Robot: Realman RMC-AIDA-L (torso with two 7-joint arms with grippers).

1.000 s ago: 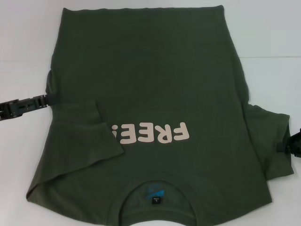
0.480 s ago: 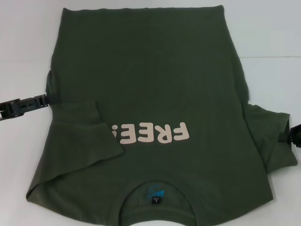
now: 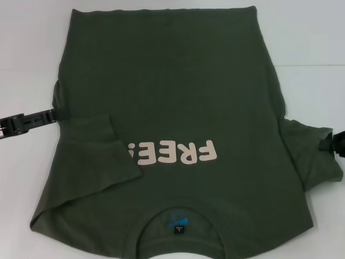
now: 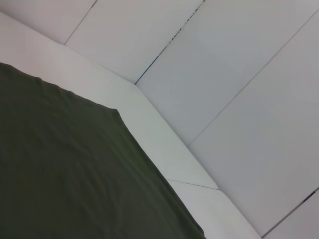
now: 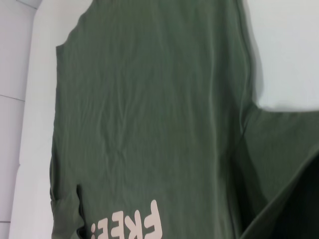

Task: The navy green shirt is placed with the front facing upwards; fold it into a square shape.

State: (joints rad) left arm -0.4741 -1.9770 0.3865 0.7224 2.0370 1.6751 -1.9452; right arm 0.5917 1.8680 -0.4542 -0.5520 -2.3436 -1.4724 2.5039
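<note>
We see the navy green shirt lying front-up on the white table, its left sleeve already folded inward; the right sleeve and the body folds remain. The left gripper touches the left edge, the right gripper the right sleeve; we cannot tell the left one's fingers, the right one is closed on the cloth. Nothing obstructs

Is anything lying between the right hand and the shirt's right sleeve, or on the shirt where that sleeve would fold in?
Nothing visible. The right hand is already at the outer edge of the right sleeve, and the navy green shirt has only its own left sleeve folded onto it. The left hand sits at the opposite edge.
</note>
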